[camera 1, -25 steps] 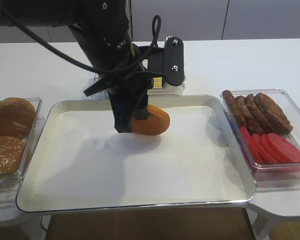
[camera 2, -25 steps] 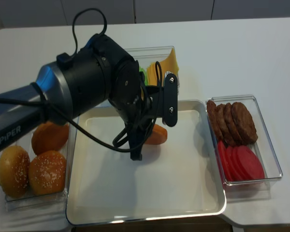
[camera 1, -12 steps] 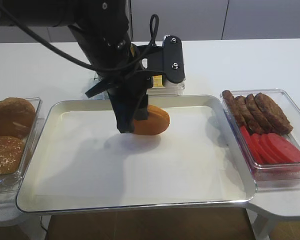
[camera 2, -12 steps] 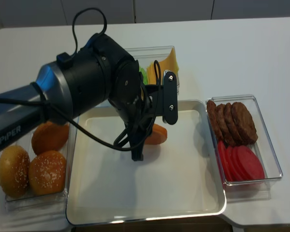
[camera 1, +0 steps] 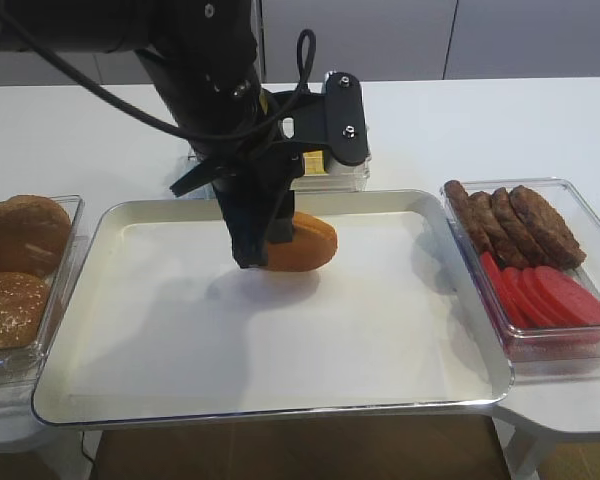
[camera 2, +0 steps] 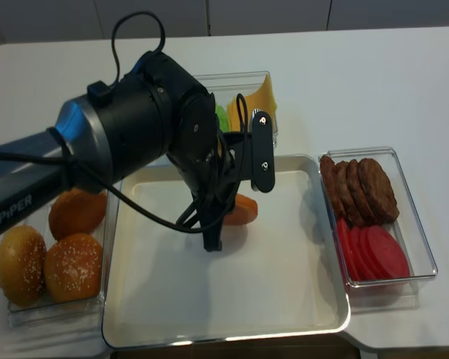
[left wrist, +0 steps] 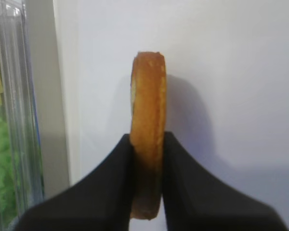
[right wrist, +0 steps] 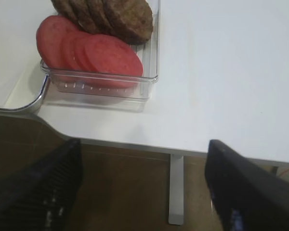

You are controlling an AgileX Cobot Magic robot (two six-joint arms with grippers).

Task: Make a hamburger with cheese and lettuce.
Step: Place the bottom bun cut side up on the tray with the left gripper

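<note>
White bench (camera 1: 500, 120), carrying a metal tray (camera 1: 280, 405) as landmark.
Above the tray's rear half: left gripper (left wrist: 147, 144), clenched on the hamburger (left wrist: 148, 120) bun half, held on edge.
Behind the tray: clear box with cheese (camera 2: 260, 101) and lettuce (camera 2: 221, 117).
Right of the tray: clear container (camera 1: 580, 340) holding dark patties (camera 1: 515, 222) and red tomato slices (camera 1: 545, 296).
Left of the tray: clear bin (camera 2: 52, 310) of seeded buns (camera 2: 73, 267).
Right gripper (right wrist: 144, 187): jaws spread wide, nothing between them, off the bench edge beyond the tomato container.
</note>
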